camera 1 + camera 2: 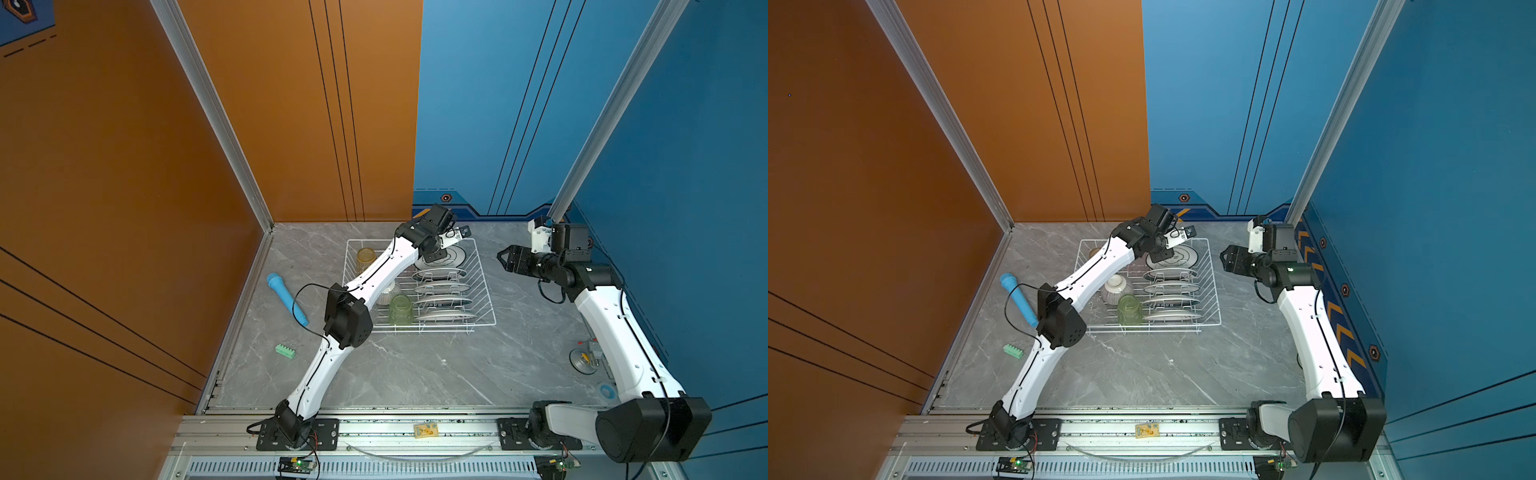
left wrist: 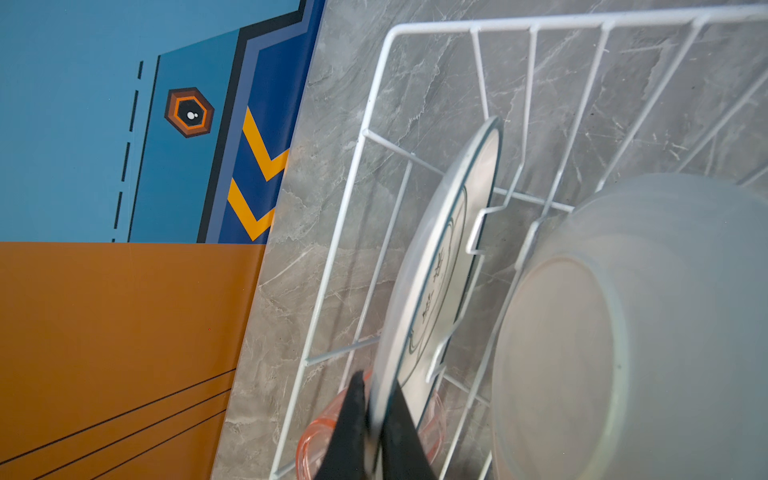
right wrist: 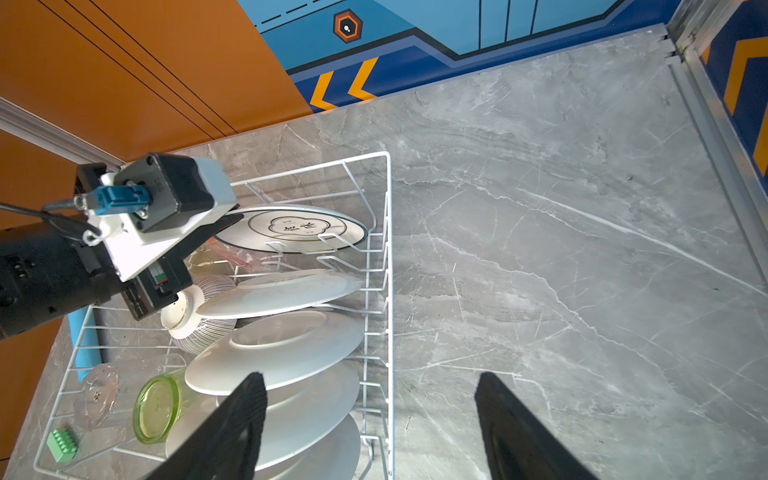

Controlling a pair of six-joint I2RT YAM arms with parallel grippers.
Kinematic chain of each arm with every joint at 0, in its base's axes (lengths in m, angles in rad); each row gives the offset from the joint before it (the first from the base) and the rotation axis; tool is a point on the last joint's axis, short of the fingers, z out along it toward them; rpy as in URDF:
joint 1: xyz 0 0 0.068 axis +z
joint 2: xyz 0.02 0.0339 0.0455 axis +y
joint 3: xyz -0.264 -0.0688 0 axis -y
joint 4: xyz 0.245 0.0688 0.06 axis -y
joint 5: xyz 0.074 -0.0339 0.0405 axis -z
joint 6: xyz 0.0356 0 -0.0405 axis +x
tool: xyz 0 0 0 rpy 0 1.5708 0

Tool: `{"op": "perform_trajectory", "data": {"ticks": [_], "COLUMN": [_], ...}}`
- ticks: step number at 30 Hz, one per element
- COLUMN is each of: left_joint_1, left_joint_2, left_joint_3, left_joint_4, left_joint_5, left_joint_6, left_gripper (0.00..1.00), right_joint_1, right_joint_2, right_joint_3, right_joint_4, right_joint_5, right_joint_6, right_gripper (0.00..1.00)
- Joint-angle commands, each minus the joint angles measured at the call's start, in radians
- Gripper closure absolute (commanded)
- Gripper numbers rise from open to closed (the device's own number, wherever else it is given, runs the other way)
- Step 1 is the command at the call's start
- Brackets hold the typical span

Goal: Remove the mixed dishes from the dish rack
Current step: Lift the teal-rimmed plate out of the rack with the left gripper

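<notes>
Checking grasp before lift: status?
Left gripper shut on far plate, not yet out of rack. Right gripper open, beside rack. Pink tumbler close by the grip.

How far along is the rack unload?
Done: nothing; no dish is seen outside the dish rack. In hand: left end effector shut on the far plate at its rim. Left: four more plates, striped bowl, green tumbler, yellow tumbler, pink tumbler, clear tumbler, all racked. Right end effector open, empty, by the rack.
</notes>
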Motion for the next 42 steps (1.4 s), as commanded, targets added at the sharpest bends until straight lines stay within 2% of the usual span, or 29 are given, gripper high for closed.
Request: {"op": "perform_trajectory", "data": {"ticks": [1,11,15,18,22,25,30,32,35,42], "left_joint_1": [-0.016,0.003,0.028,0.054,0.093,0.125,0.187,0.204,0.216,0.219], "left_joint_2": [-0.121,-0.209,-0.247,-0.3,-0.364,-0.399,-0.458,-0.476,-0.491,-0.502], "left_joint_3": [-0.01,0.002,0.022,-0.002,-0.067,-0.127,-0.285,-0.359,-0.434,-0.545], "left_joint_4": [0.033,0.076,0.08,0.079,0.082,0.095,0.245,0.334,0.432,0.617], "left_joint_5": [0.019,-0.016,0.01,0.103,0.251,0.368,0.607,0.684,0.759,0.864], "left_joint_6": [-0.116,-0.172,-0.265,-0.376,-0.533,-0.639,-0.844,-0.925,-1.005,-1.144], "left_gripper": [1.0,1.0,1.0,1.0,1.0,1.0,1.0,1.0,1.0,1.0], "right_joint_1": [-0.006,-0.029,-0.041,-0.063,-0.083,-0.083,-0.083,-0.083,-0.079,-0.071], "right_joint_2": [-0.025,-0.022,-0.024,-0.032,-0.041,-0.039,-0.031,-0.029,-0.021,0.018], "right_joint_3": [-0.013,-0.027,-0.042,-0.076,-0.156,-0.202,-0.244,-0.273,-0.3,-0.299], "right_joint_4": [0.022,0.056,0.081,0.157,0.367,0.486,0.557,0.646,0.766,0.805], "right_joint_5": [0.002,-0.045,-0.124,-0.283,-0.511,-0.602,-0.638,-0.658,-0.679,-0.651], "right_joint_6": [0.014,0.038,0.049,0.096,0.231,0.306,0.347,0.404,0.491,0.523], "right_gripper": [0.22,0.23,0.24,0.26,0.27,0.28,0.3,0.31,0.32,0.32]}}
